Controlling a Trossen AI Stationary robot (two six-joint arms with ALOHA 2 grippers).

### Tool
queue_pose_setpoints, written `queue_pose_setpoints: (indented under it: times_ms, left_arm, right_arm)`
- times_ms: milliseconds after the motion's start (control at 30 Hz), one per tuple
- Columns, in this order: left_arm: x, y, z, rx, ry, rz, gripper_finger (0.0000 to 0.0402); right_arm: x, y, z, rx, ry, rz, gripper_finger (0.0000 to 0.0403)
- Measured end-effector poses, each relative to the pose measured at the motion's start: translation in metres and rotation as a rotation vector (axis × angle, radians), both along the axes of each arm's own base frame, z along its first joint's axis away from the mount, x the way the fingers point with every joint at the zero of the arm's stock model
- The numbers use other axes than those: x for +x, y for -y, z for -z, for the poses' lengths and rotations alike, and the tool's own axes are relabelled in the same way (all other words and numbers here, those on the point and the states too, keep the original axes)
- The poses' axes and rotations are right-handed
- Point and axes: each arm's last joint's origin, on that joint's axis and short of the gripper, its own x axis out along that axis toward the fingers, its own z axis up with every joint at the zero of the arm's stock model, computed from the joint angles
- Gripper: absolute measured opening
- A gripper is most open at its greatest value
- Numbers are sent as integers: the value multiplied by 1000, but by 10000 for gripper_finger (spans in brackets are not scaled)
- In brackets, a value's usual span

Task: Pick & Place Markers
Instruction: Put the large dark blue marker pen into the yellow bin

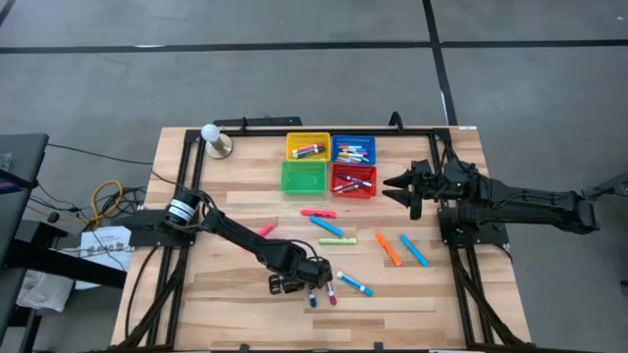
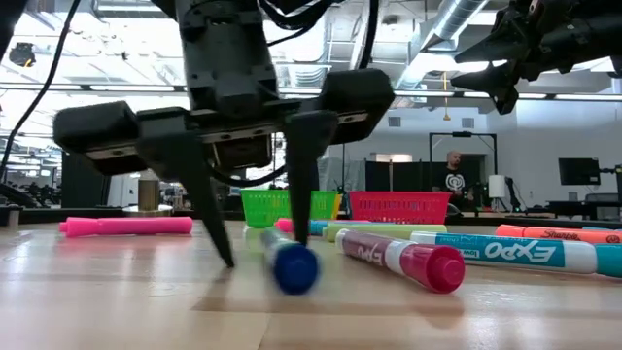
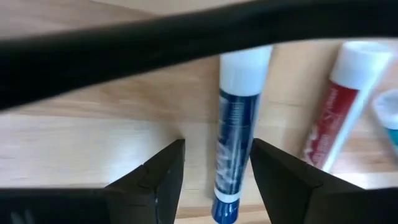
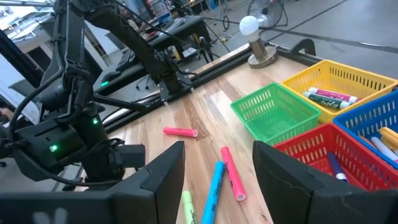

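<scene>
Several markers lie loose on the wooden table (image 1: 226, 304). A blue marker (image 3: 235, 137) with a white end lies flat at the near middle, also in the high view (image 1: 314, 297) and the low view (image 2: 292, 264). My left gripper (image 3: 217, 168) is open, pointing down over it, one finger on each side of its barrel (image 2: 262, 251). A red-capped marker (image 2: 398, 258) and a light-blue one (image 2: 505, 253) lie just beside it. My right gripper (image 1: 392, 186) is open and empty, raised at the table's right, next to the baskets. My left gripper comes from above with its fingers across the blue marker, which lies flat on the table. One finger (image 3: 273, 174) stands right against the barrel (image 3: 239, 155); whether it touches I cannot tell. The other finger (image 3: 161, 177) is apart from it.
Four mesh baskets stand at the far middle: yellow (image 1: 307, 147), blue (image 1: 353, 149), green (image 1: 302, 176), red (image 1: 353, 180); three hold markers. Loose pink (image 1: 317, 213), green (image 1: 337, 240), orange (image 1: 388, 248) and blue (image 1: 414, 250) markers lie mid-table. A bulb on a stand (image 1: 213, 137) is far left.
</scene>
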Motion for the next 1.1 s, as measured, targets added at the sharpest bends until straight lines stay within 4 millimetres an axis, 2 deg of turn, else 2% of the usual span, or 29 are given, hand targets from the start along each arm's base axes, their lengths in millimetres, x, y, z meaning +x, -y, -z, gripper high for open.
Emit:
queue_pose_setpoints:
  times_ms: [367,1100]
  left_arm:
    - [-10,0,2,19,-85,86,186]
    - [-10,2,2,38,-64,73,186]
  right_arm:
    - [0,0,0,0,-1,0,178]
    - [0,0,0,2,-2,0,178]
